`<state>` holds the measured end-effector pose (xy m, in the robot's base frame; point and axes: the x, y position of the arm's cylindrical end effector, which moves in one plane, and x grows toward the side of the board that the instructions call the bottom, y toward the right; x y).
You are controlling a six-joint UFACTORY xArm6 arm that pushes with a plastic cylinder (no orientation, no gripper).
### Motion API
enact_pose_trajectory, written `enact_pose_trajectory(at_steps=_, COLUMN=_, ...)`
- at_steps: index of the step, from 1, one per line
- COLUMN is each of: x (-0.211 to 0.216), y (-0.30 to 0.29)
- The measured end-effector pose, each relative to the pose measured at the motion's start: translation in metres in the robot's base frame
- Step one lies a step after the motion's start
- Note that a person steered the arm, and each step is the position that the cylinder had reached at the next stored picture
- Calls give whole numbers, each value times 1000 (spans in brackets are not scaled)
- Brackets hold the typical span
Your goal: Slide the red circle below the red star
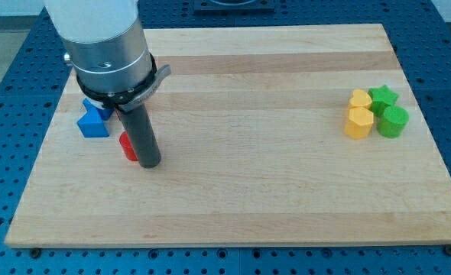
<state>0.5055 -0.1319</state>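
Item 1. Desk point(233, 214): pale wooden top; its edge at the view's bottom lies nearest the camera.

Item 2. My tip point(149, 164): lower end of a dark rod point(140, 130), set on the desk at the view's left. The end effector is a plain rod without jaws, so nothing is clamped.

Item 3. Red block point(126, 147): touching or just beside the rod on its left and partly hidden by it. It is taken to be the red circle, though its shape cannot be confirmed.

Item 4. Red star: not seen; possibly covered by the arm.

Item 5. Two blue blocks point(93, 123): near the red block, toward the view's upper left.

Item 6. Two yellow blocks point(358, 122), a green star point(383, 96) and a green block point(394, 121): clustered far right, well apart from the task.

Handling note: the star should be located before pushing. The tip is best brought round to the side of the red block opposite the goal, and the push aimed through its centre, slowly, so the block is not spun off or driven into the blue blocks.
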Motion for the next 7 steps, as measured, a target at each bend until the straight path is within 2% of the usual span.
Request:
enact_pose_trajectory(at_steps=5, x=5, y=-29)
enact_pose_trajectory(at_steps=7, x=-24, y=-31)
